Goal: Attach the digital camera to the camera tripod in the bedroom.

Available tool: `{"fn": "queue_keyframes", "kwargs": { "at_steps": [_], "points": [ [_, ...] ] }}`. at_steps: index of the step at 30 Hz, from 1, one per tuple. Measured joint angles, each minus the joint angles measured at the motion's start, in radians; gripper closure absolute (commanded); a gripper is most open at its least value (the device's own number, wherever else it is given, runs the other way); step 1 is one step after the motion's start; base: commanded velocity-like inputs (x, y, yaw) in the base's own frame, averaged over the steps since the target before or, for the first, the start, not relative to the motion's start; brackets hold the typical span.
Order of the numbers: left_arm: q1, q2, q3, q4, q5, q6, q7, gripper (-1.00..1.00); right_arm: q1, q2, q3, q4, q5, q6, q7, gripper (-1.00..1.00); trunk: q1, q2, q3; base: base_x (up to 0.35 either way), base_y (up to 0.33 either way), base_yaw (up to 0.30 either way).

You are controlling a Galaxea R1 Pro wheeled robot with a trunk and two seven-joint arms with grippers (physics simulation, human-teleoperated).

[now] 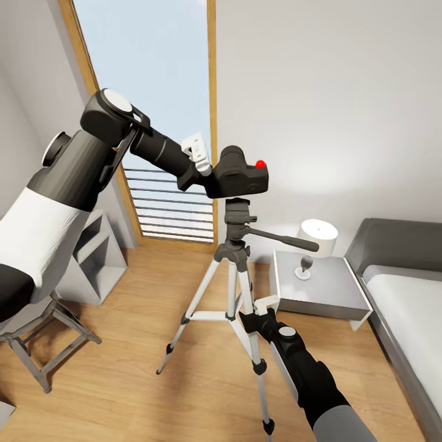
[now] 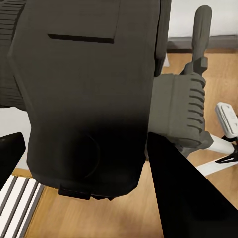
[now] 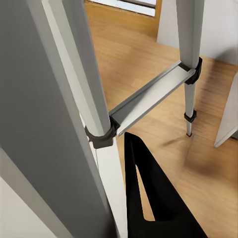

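With your left gripper point(image 1: 216, 178) clamped on the digital camera point(image 1: 244, 174) right above the camera tripod point(image 1: 236, 288) head and your right gripper point(image 1: 250, 319) closed on a leg, you did best to lower it level, straight, and slowly.

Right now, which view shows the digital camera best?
The head view: the whole digital camera, red spot up, sits atop the camera tripod head, held by the left gripper. The left wrist view gives only a close dark face of it; the right wrist view shows tripod legs.
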Motion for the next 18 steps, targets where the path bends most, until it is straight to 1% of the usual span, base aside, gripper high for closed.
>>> {"fn": "queue_keyframes", "kwargs": {
  "at_steps": [6,18],
  "points": [
    [0.0,-0.003,-0.011,-0.001,0.0,0.001,0.001,1.0,0.0,0.0,0.0,0.0,0.0,0.0,0.001,1.0,0.0,0.0,0.0,0.0,0.0,0.0],
    [-0.001,-0.007,-0.013,0.0,0.001,0.001,0.0,1.0,0.0,0.0,0.0,0.0,0.0,0.0,0.0,1.0,0.0,0.0,0.0,0.0,0.0,0.0]
  ]
}}
